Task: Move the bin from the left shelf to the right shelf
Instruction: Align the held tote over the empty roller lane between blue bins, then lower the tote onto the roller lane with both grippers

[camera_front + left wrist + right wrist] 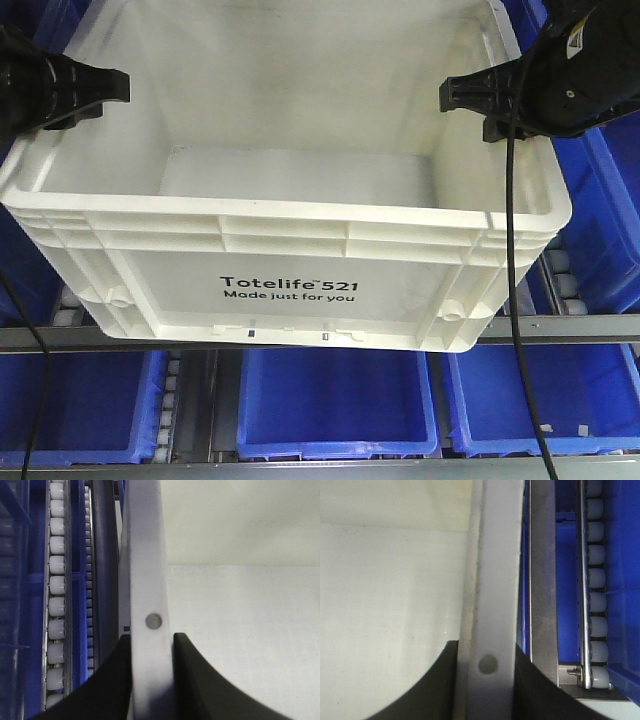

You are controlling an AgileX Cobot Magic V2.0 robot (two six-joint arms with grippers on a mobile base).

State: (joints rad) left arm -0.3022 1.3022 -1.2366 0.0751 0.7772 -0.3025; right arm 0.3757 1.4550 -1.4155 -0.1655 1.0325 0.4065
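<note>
Two black pincers clamp one large white rectangular plastic bin (290, 215) with a ribbed rim and black "Totelife 521 Made just for you" print on its front. In the front-facing view the bin fills the middle, with the left pincer (110, 88) at ten o'clock on its left wall and the right pincer (460, 95) at two o'clock on its right wall. The left wrist view shows the left pincer (150, 670) with one finger (107, 685) outside and one inside the white rim (145, 570), pressed against it. The right wrist view shows the right pincer (485, 685) closed on the opposite rim (492, 580) the same way. Smaller blue plastic bins (335, 395) sit on the shelf level at six o'clock, below the white bin's base, and white shelf rollers (56, 585) run beside the rim.
</note>
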